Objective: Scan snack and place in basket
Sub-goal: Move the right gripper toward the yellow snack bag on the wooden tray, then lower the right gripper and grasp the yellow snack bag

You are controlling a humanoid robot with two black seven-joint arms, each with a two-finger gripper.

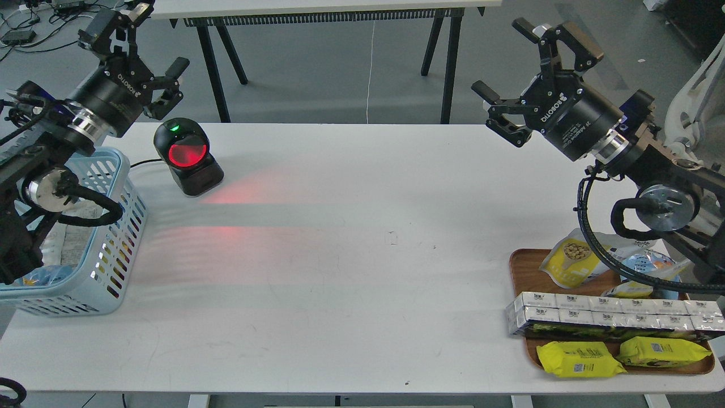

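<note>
Nearest, at front R of the white table point(351, 272): brown wooden tray point(518, 266) w/ two flat yellow wrapped packs point(578, 358) lying side by side on its near edge, one partly over the rim. Just behind them a long row of white-topped cartons point(612, 314) runs across the tray. Behind that row, at the tray's far L part, the snack point(572, 262): yellow pouch w/ beige beans pictured, leaning tilted, top end pointing toward the R. Just R of it a blue-and-yellow bag point(645, 266), partly hidden by the right arm's black cable loop.

Front L: light blue basket point(113, 249) w/ slotted sides, sitting at the table's L edge. Some packets show inside but the left arm covers most of them, can't tell what they are.

Mid table bare, w/ red glow cast on the surface in front of the scanner point(187, 156). Scanner is black, red window lit, green light on top, standing at far L just beyond the basket; a cable runs from it toward the basket.

Farther up: left gripper point(153, 48) raised above the scanner/basket area, fingers spread wide, nothing held. Right gripper point(504, 56) raised at far R, well above and apart from the tray, fingers also spread wide & empty.

Beyond the table: grey floor & black legs of another table
</note>
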